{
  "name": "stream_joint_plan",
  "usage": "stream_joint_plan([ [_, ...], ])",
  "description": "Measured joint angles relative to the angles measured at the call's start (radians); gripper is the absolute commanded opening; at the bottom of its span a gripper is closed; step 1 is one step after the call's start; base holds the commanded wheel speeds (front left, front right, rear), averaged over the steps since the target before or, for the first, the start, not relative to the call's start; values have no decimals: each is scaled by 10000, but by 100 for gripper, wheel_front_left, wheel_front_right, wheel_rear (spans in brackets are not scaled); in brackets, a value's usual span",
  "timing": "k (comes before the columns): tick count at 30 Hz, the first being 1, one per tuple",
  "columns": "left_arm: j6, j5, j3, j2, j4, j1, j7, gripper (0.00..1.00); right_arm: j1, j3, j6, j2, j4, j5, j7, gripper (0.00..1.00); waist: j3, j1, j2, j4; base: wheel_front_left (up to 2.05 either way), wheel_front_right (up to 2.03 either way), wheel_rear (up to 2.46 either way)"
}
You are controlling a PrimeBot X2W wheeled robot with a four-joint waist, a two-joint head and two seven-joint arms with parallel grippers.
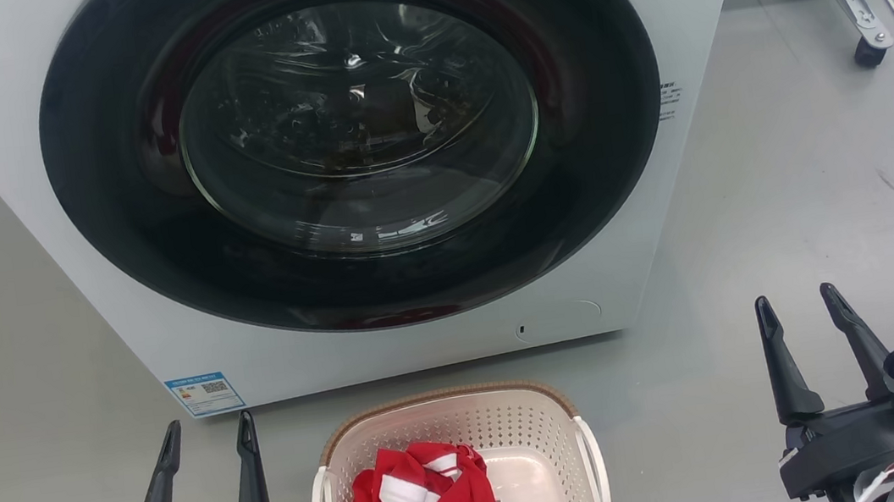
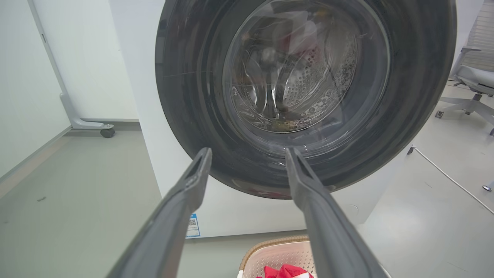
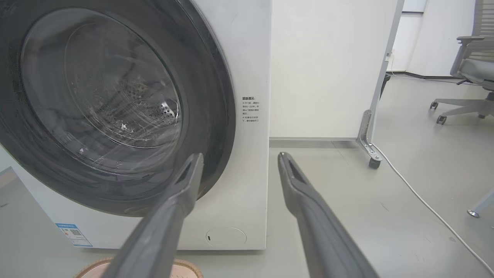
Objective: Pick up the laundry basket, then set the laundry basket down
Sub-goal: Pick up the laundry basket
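Head view: we see the laundry basket (image 1: 520, 425) at six o'clock on the floor (image 1: 746, 189) before the washing machine (image 1: 358, 151), between our left gripper (image 1: 208, 420) at seven and right gripper (image 1: 795, 295) at four, both with jaws spread.

Left tool (image 2: 247, 151) gapes — washer door (image 2: 305, 88) ahead.

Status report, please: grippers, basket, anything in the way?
Left gripper open, empty. Right gripper open, empty. Laundry basket on floor between them, red-white cloth inside. Washing machine close behind.
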Motion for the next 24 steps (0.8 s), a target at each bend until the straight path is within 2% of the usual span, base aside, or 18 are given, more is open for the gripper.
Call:
stream_joint_plan([
  [24, 100, 2, 23, -63, -460, 122, 522, 100, 162, 21, -75, -36, -366, 4, 395, 100, -4, 0, 1, 4, 0, 0, 0],
])
